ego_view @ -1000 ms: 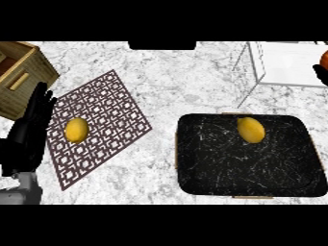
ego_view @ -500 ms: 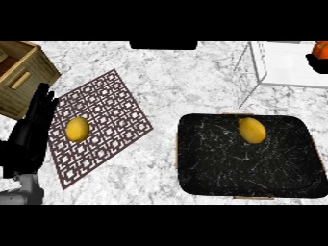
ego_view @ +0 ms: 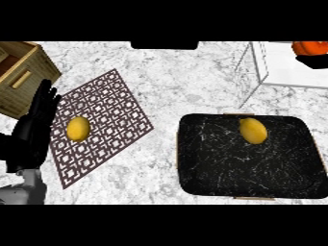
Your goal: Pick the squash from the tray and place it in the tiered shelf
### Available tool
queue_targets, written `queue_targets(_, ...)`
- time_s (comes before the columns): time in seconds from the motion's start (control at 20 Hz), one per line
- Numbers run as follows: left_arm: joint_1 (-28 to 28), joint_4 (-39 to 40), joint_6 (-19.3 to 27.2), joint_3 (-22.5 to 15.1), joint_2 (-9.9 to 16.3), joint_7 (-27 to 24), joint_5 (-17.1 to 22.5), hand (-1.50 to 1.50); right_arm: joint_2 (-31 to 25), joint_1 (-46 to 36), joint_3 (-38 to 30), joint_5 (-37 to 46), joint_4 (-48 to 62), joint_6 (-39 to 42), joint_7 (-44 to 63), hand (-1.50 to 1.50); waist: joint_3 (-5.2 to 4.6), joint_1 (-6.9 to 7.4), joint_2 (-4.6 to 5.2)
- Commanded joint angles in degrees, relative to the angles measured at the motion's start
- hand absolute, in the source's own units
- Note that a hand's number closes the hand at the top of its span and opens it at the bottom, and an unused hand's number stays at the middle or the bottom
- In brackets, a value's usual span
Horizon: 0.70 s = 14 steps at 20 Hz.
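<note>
**Squash off the tray, at the shelf with the right hand**

A yellow piece lies on its side in the upper half of the black marbled tray (ego_view: 280, 178), nearer the far rim, with bare tray on all sides.

The tiered shelf (ego_view: 294, 72) stands just beyond the tray at upper right, white, with the orange squash at it. A short carry, we judge.

A 2nd yellow piece (ego_view: 78, 129), much like the first, sits on the patterned mat (ego_view: 117, 110) to the left. Not on the tray, and not our target.

The left robot hand (ego_view: 31, 129) shows at the left edge beside the mat, fingers straight and up, holding nothing, resting. We see the right robot hand at upper right, by the squash. A wooden crate (ego_view: 14, 77) sits upper left on the surface (ego_view: 181, 77).
</note>
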Motion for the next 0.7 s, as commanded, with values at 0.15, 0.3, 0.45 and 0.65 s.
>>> queue_targets(0.15, 1.57, -1.11, 0.61, -0.34, -1.09, -0.28, -0.95, 0.00, -2.47, -1.80, -2.25, -4.71, 6.30, 2.08, -8.43, -1.50, 0.00, -0.22, -0.12)
queue_targets(0.3, -2.15, 1.63, -1.13, 2.04, 0.67, 0.53, 1.18, 0.00, -2.52, -4.73, -3.75, -6.61, 7.11, 1.11, -9.85, -1.50, 0.00, -0.15, 0.03)
queue_targets(0.45, 0.23, -0.81, -0.24, -1.00, -1.17, 0.61, -0.90, 0.00, -5.22, -6.01, -6.16, -9.93, 5.91, 3.36, -9.22, -1.50, 0.01, -0.19, -0.12)
queue_targets(0.65, 0.90, 0.03, -0.05, 0.62, -0.43, 0.39, -0.96, 0.00, -8.32, -4.54, -7.33, -12.15, 2.00, 3.22, -4.95, -1.50, -0.04, -0.88, -0.39)
